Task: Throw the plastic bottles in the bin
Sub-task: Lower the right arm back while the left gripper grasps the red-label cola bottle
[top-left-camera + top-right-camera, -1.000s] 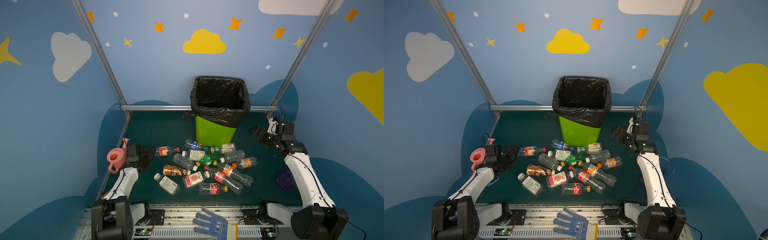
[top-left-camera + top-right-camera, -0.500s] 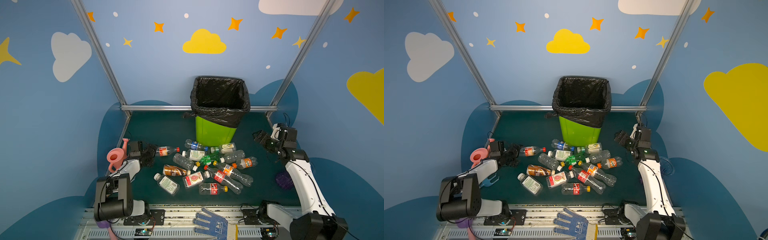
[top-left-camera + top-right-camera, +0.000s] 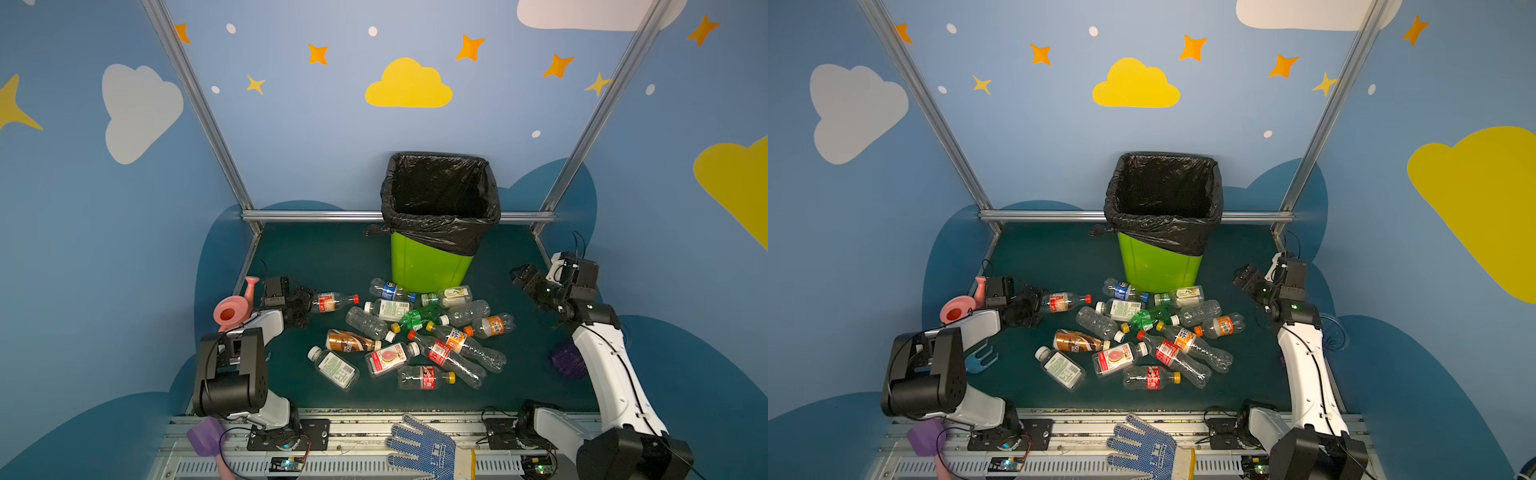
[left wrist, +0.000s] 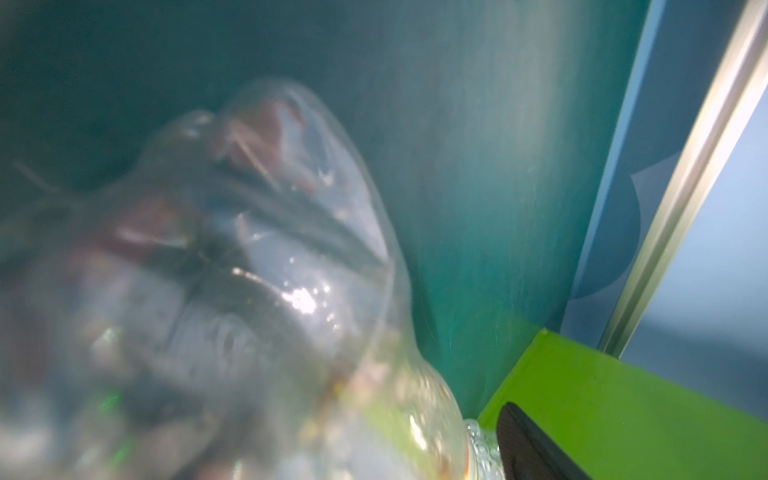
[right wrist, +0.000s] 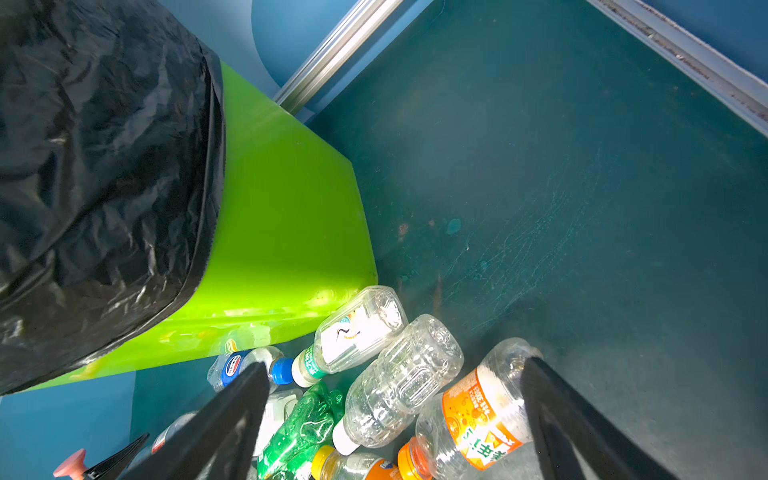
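BOTTLE CLEAR-UP: On the dark green bench (image 3: 324,257), our left fingers (image 3: 300,308) sit at the base of a clear plastic bottle with a red label and red cap (image 3: 334,301). It lies on its side at the left edge of the heap, cap toward the other plastic bottles (image 3: 415,336). The left wrist view shows only blurred plastic with one dark finger beside it, so we cannot tell whether the grip is made.

Our right fingers (image 5: 232,415) stand wide apart and empty above the heap's right side, over a clear bottle with an orange label (image 5: 478,419).

The tall lime-green bin with a black liner (image 3: 428,270) stands upright at the back of the bench, and the nearest bottles touch its foot.

We judge the thin, springy base wants a square, gentle squeeze. The lift should stay clear of the pink plastic watering can (image 3: 232,309) just beside the left arm. The bottle should cross the high rim before release.
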